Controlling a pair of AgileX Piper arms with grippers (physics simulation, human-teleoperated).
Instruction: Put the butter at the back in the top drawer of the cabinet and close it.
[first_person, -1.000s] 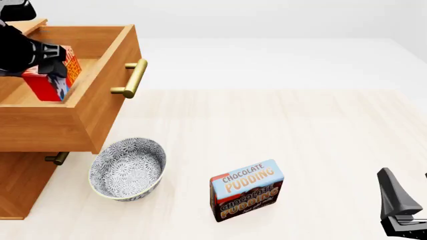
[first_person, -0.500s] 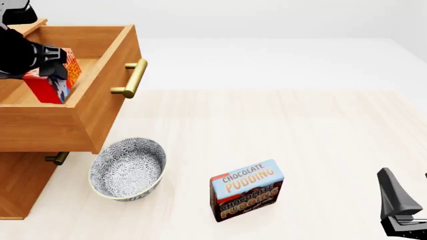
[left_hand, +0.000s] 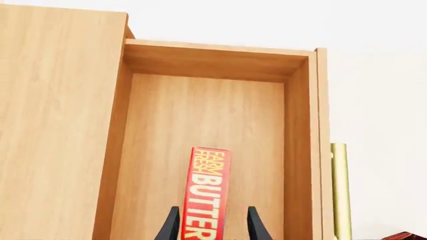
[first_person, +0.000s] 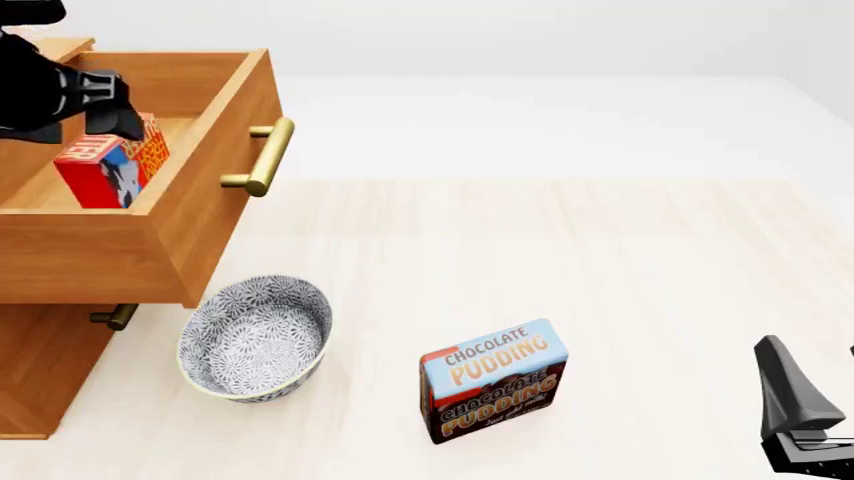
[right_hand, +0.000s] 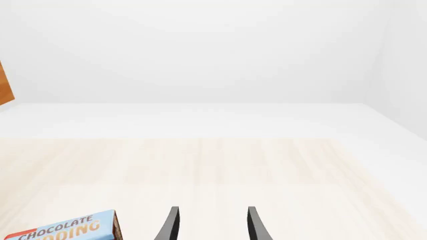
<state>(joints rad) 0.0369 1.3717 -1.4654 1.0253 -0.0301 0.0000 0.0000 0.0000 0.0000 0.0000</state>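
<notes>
Left wrist view: our left gripper looks straight down into the top drawer, pulled out from the cabinet. The butter stands on edge on the drawer floor, its red and yellow "Farm Fresh Butter" face toward us. The two dark fingers sit apart on either side of the box, and we see a thin strip of wood between each finger and the carton, so the gripper is spread, not clamped. The brass handle runs along the drawer front.

Front view: the left gripper hangs over the open top drawer of the cabinet, just above the butter, which rests inside. On the desk below sit a patterned bowl and a Chocolate Pudding box, well apart from the drawer. Our right gripper waits near the corner.

Right wrist view: the right gripper holds its fingers apart over bare desk, with the pudding box nearby.
</notes>
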